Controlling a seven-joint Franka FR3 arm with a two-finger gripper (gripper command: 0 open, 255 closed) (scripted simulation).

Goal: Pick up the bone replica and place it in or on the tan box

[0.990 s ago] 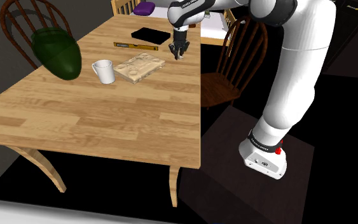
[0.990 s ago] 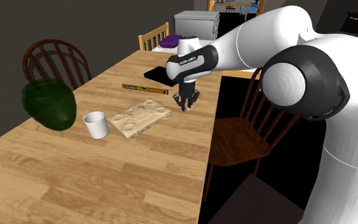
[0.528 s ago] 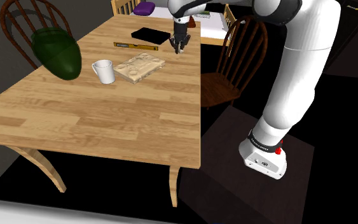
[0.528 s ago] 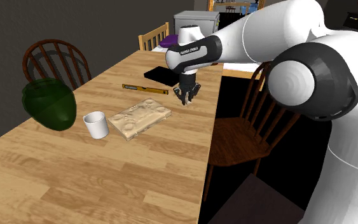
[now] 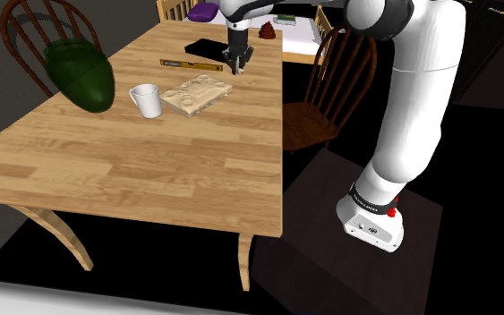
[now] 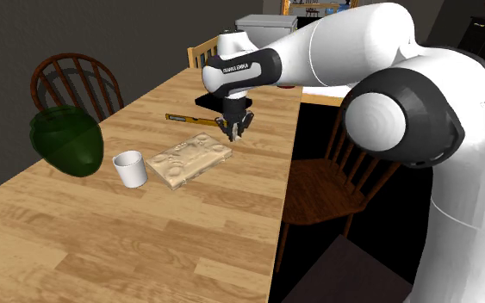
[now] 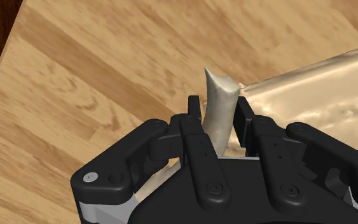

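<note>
Black two-finger gripper (image 6: 234,129) clasps pale slender bone replica (image 7: 216,89) | tip at corner of flat tan box (image 6: 189,160) | risk: released here, bone may tip off box edge

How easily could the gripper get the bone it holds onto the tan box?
Probably yes. The gripper, shut on the bone, hangs close beside the tan box, and nothing stands between them; the white mug sits on the box's far side.
</note>
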